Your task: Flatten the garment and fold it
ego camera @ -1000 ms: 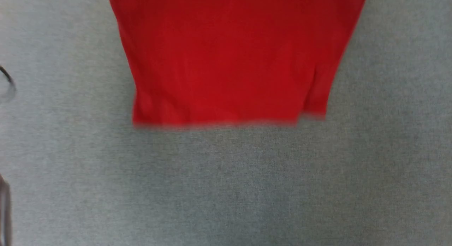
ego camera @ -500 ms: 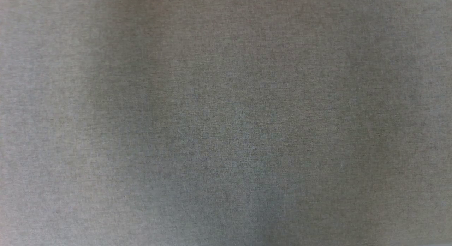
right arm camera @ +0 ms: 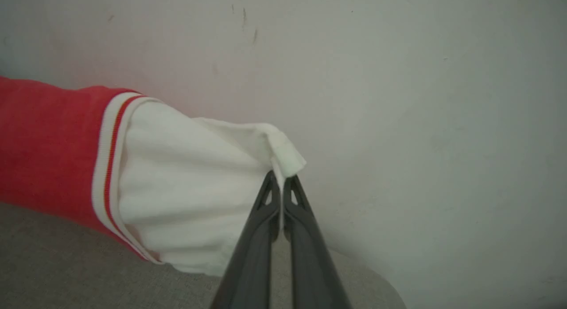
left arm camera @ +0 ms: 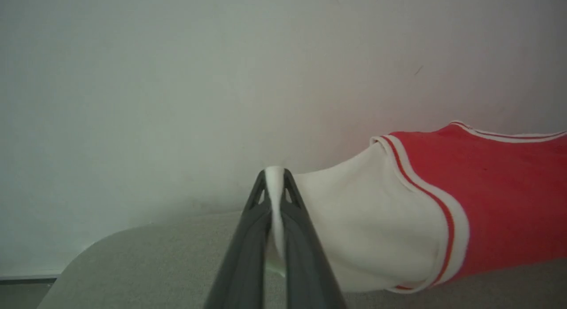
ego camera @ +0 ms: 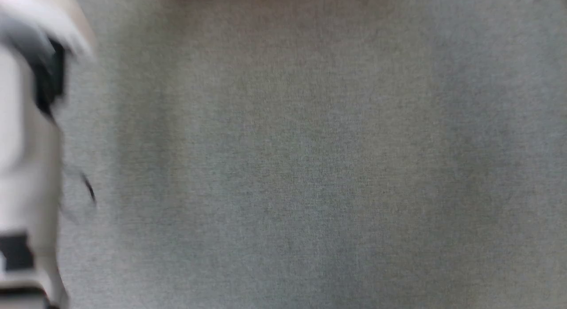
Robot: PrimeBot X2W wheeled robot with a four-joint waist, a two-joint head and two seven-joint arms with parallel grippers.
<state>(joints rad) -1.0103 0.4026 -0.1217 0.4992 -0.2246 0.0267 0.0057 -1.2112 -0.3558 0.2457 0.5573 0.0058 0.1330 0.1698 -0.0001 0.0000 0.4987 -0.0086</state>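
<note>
Garment (left arm camera: 496,202) first: where is it, and how will it handle?

Held over the grey table (left arm camera: 133,256). Your left gripper (left arm camera: 274,176) and right gripper (right arm camera: 281,178) are pinched closed on its white sleeves (right arm camera: 190,189). It looks soft, light and droopy, so grip at the sleeve edges.

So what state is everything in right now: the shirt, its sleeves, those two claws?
Red jersey T-shirt: stretched sideways between the two grippers, not yet folded.
Left gripper: shut on the edge of one white sleeve.
Right gripper: shut on the edge of the other white sleeve.
Grey fabric tabletop: flat, smooth.
</note>
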